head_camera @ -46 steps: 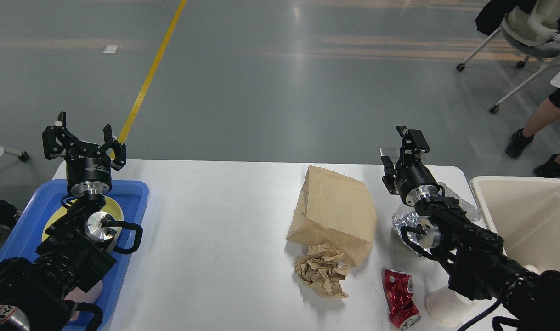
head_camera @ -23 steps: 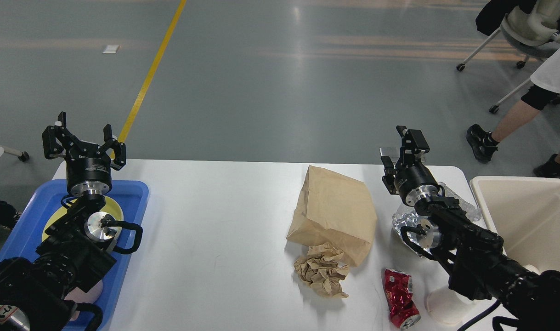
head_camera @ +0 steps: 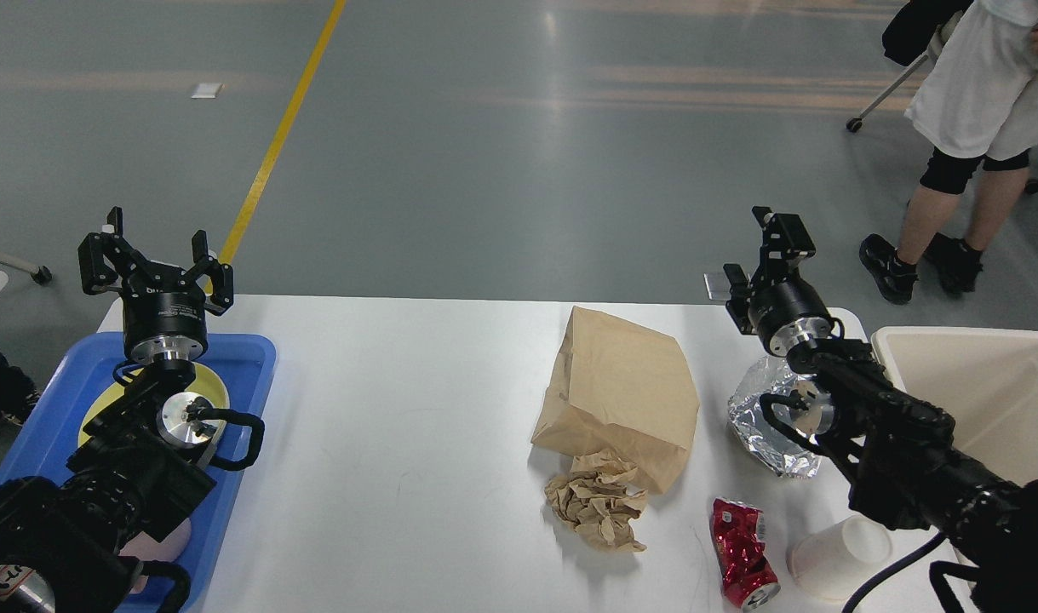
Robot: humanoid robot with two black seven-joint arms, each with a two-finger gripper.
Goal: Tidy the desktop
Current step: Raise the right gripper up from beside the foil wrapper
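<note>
The white desktop (head_camera: pixel 399 409) carries a brown paper bag (head_camera: pixel 621 396) lying flat, a crumpled brown paper wad (head_camera: pixel 595 507) in front of it, a crushed red can (head_camera: pixel 742 553), a crumpled foil sheet (head_camera: pixel 765 413) and a white paper cup (head_camera: pixel 834 558) on its side. My left gripper (head_camera: pixel 154 260) is open and empty above the far end of the blue tray (head_camera: pixel 42 426). My right gripper (head_camera: pixel 761 264) is open and empty, raised above the table's far right edge, behind the foil.
A cream bin (head_camera: pixel 978 392) stands at the right end of the table. The blue tray holds a yellow plate (head_camera: pixel 216 387) and a pinkish item (head_camera: pixel 174 536), partly hidden by my left arm. A person (head_camera: pixel 970 128) stands on the floor at the far right.
My right arm has moved right and away from me, uncovering more of the foil and the cup. The person has walked in closer at the upper right. My left arm has not moved.
</note>
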